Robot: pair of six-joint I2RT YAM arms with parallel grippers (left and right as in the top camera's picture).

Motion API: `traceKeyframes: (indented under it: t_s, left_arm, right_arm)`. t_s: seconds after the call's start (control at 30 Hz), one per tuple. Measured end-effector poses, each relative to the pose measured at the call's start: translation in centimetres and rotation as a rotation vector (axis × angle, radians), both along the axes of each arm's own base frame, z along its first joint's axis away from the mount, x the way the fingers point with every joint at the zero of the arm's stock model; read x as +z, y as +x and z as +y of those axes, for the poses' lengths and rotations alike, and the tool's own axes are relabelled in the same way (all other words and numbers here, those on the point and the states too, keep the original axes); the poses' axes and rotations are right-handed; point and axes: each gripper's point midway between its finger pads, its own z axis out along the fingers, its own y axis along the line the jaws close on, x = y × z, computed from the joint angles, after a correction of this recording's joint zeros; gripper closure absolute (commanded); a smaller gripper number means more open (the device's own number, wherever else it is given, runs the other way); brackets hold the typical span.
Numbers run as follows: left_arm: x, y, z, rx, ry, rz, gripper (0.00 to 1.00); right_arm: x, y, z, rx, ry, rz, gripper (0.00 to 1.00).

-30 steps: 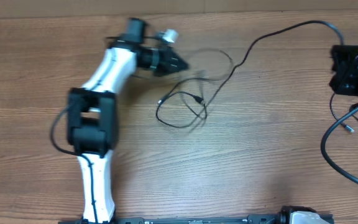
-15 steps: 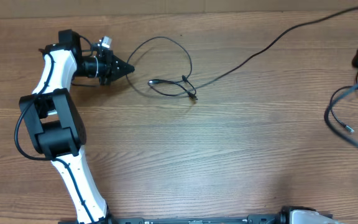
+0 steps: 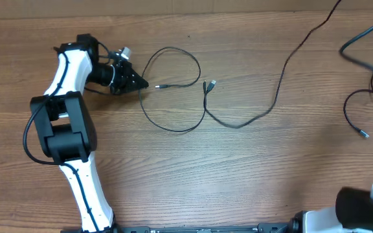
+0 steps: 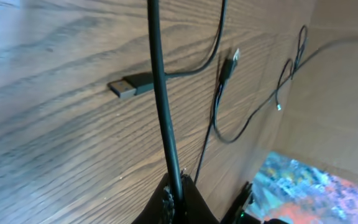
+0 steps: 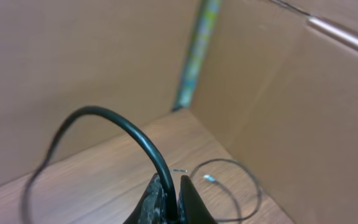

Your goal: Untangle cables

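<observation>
**mk:** ok, where's everything sitting?

**jo:** The left tool (image 3: 136, 82) is over on the left side of the counter (image 3: 238, 181). Its tips are pressed together, pinching the looped cable (image 3: 173, 48). From the left wrist cam you can see the cord coming straight out from between them. That cable swings round in a big open ring just right of the tool. Its USB plug (image 3: 160, 85) lies flat on the wood inside the ring, near the tool but not touching it.

**mk:** and the other cables?

**jo:** There's a second plug (image 3: 211, 83), silver-tipped, just right of the ring. The long cable (image 3: 278, 90) dips below it, then climbs to the top right and off the edge. Two cords meet right at that plug, and tbh I can't tell which one it belongs to. The small cable (image 3: 346, 111) is well apart at the far right, curled, with its silver tip pointing down-right.

**mk:** right tool?

**jo:** It doesn't show in the overhead, only a blurry bit of arm in the bottom right corner. On the right wrist cam, the right tool (image 5: 169, 190) is clamped tight on an arched cable (image 5: 92, 110) that bows up and off to the left, with cardboard walls (image 5: 73, 62) behind. Can't tell which of the cables that one is.
</observation>
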Motion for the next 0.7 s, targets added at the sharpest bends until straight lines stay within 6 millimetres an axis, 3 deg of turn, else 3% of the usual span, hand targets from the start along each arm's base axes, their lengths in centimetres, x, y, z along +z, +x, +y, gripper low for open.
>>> traceKeyframes:
  t_s: [0.2, 0.4, 0.53, 0.7]
  left_arm:
    - [-0.2, -0.7, -1.9, -0.051, 0.012, 0.005, 0.96]
    - [-0.2, -1.2, -4.0, -0.095, 0.015, 0.011, 0.96]
    - [-0.2, -1.7, -5.4, -0.114, 0.015, 0.029, 0.96]
    - [-0.2, -1.9, -6.6, -0.117, 0.017, 0.052, 0.96]
  right_arm:
    - [-2.4, 0.0, -7.1, -0.137, -0.001, 0.029, 0.96]
    - [-7.8, 0.8, -12.4, -0.158, 0.087, 0.104, 0.96]
    - [-13.0, 2.6, -14.1, -0.113, 0.18, 0.169, 0.96]
    - [-19.9, 5.8, -13.5, -0.028, 0.282, 0.252, 0.95]
